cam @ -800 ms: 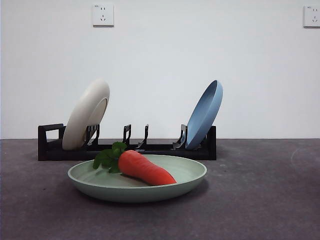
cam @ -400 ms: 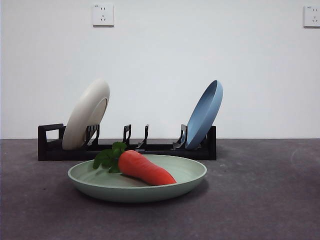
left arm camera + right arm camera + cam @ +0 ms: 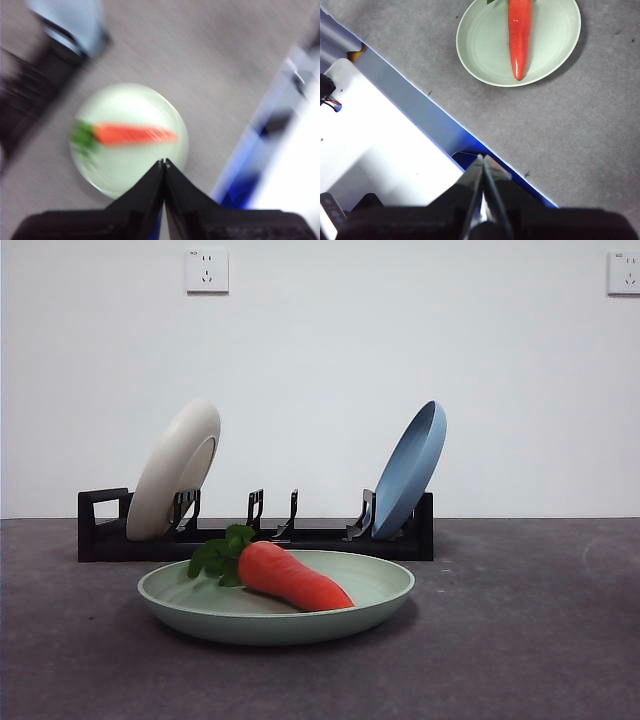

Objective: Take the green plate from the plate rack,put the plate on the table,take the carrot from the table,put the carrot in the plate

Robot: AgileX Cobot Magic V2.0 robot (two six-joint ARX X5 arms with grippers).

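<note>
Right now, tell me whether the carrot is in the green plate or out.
In. The carrot lies on its side inside the green plate, which sits flat on the table.

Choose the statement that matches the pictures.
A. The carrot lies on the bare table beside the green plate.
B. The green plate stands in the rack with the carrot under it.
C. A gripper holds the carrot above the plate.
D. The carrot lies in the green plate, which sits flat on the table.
D: the carrot lies inside the green plate, which rests flat on the table in front of the plate rack; no gripper touches either.
</note>
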